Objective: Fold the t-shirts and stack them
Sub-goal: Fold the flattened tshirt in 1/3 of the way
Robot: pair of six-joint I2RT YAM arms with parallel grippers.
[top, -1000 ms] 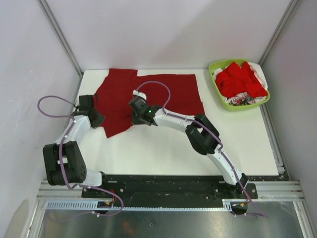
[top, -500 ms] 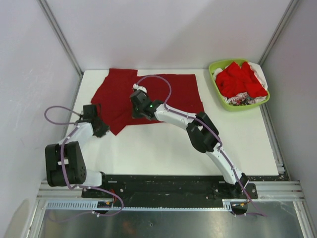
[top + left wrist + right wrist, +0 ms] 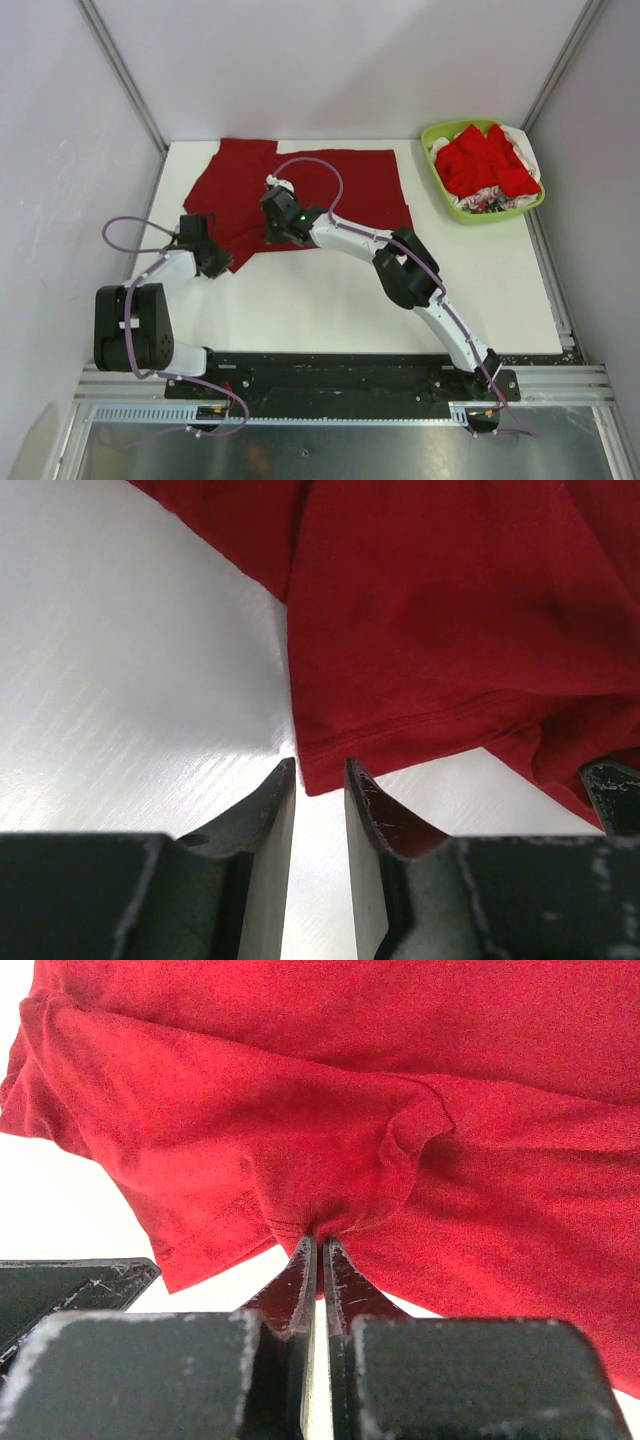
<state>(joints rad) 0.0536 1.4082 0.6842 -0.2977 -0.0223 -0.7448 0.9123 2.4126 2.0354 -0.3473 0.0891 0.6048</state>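
A dark crimson t-shirt (image 3: 340,185) lies spread at the back of the table, with its near left part bunched. My right gripper (image 3: 272,236) is shut on a pinched fold of the shirt's near hem (image 3: 320,1222), and the cloth (image 3: 300,1110) puckers around its tips (image 3: 320,1242). My left gripper (image 3: 216,264) sits low at the shirt's near left corner. In the left wrist view its jaws (image 3: 320,770) stand a narrow gap apart with the tip of the shirt's corner between them. The rest of the corner (image 3: 430,610) lies just beyond the tips. Brighter red shirts (image 3: 485,160) are piled in the basket.
A lime-green basket (image 3: 447,205) stands at the back right corner and also holds some white and patterned cloth. Grey walls and metal posts close in the table on the left, back and right. White table surface (image 3: 330,300) lies between the shirt and the arm bases.
My left gripper has slid toward the near right along the shirt's left flap, which has drawn in to a small corner. My right gripper has stayed shut on the hem, shifting slightly.
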